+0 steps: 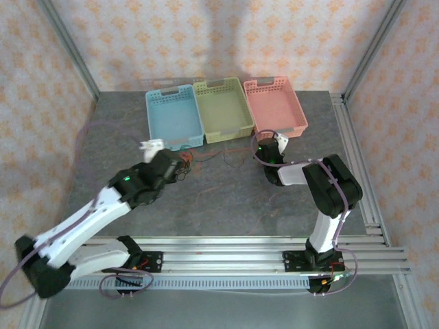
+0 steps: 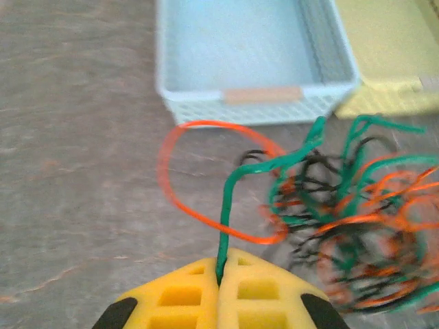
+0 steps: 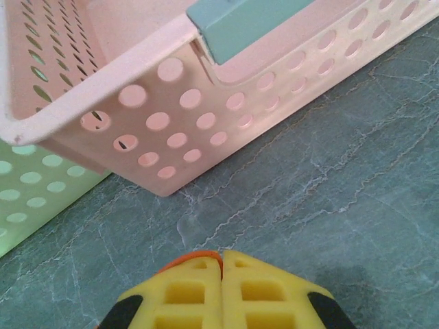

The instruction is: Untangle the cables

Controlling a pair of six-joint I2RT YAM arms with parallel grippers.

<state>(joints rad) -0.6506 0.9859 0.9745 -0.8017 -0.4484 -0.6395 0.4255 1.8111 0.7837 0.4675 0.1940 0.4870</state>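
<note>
- The left arm [image 1: 89, 212] reaches from the near left corner of the worktop [image 1: 219, 205] towards its middle.
- The left pincer [image 2: 221, 271] is clenched, its yellow fingers pressed together on a green cable [image 2: 230, 188] that rises from the seam between them and bends right.
- A red-orange loop [image 2: 167, 171] hangs above the worktop, reaching left across that green cable, in front of the blue basket [image 2: 260, 106].
- The green cable runs into the tangle of cables [image 2: 350, 226], a blurred bunch of black, red-orange and green strands to the right of the left pincer. In the top view the tangle [image 1: 186, 164] sits right at the pincer's tip, near the blue basket's front wall.
- Three baskets stand in a row at the far side, touching one another: blue [image 1: 152, 116], yellow-green [image 1: 219, 83] and pink [image 1: 300, 113].
- A thin loose strand [image 1: 230, 156] trails across the worktop from the tangle towards the right pincer [image 1: 263, 152].
- The right pincer [image 3: 221, 264] is clenched too. A red-orange strand [image 3: 199, 255] curves over the tip of one finger into the seam, so it appears pinched there.
- This pincer is low over the worktop, just in front of the pink basket's corner [image 3: 171, 89].
- The right arm [image 1: 329, 185] folds back from there to its base at the near right edge.
</note>
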